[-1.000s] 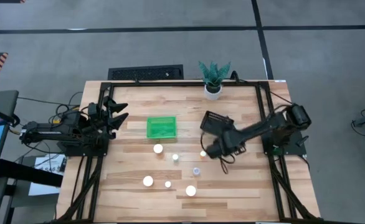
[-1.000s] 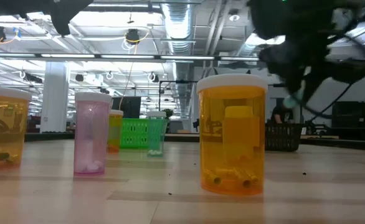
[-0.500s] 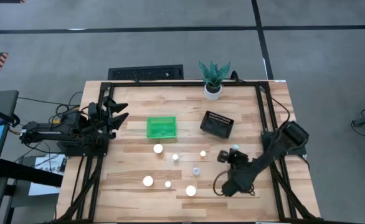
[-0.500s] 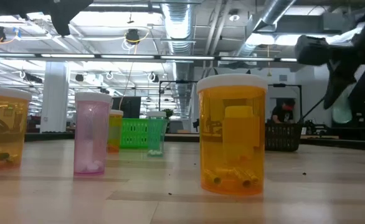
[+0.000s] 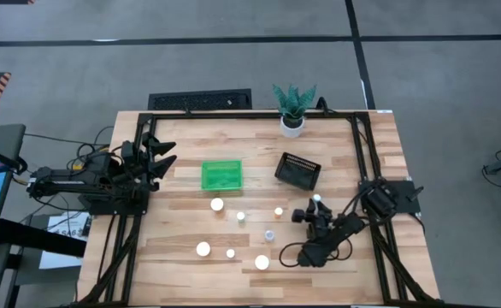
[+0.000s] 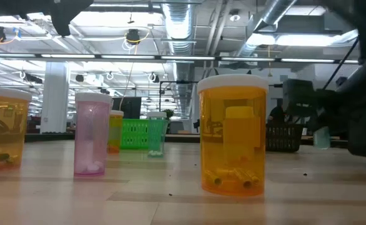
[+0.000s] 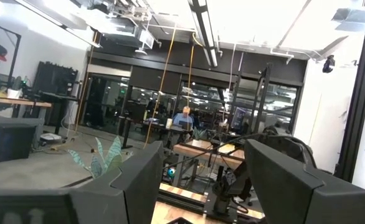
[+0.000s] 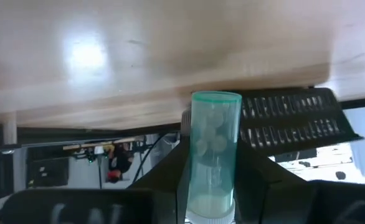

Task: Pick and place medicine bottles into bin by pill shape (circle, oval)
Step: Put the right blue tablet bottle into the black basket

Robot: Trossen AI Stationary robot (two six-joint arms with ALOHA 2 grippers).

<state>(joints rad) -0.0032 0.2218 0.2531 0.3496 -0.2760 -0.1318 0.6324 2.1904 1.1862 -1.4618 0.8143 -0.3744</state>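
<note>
You see the right gripper (image 5: 316, 208) low over the right side of the wooden table (image 5: 182, 231), just below the black basket (image 5: 297, 171) in the high view. Its jaws are clenched on a clear teal bottle (image 8: 212, 155). In the right wrist view you can see this bottle between the two dark fingers (image 8: 257, 180), with round white pills inside it and its white cap at the fingers' end. The black basket shows right behind the bottle in that view.

The left gripper (image 5: 152, 158) waits at the left edge of the table, beside the green bin (image 5: 221, 175). Its jaws are released; the left wrist view shows the two fingers (image 7: 132, 180) well apart with nothing between them.

The other medicine bottles (image 5: 217, 205) stand upright on the table below the green bin, apart from each other; you can count seven white caps there. In the low view an orange bottle (image 6: 232, 134) stands nearest to the camera, and a pink bottle (image 6: 90, 134) stands to its left.

A potted plant (image 5: 292, 107) stands at the far edge of the table.
</note>
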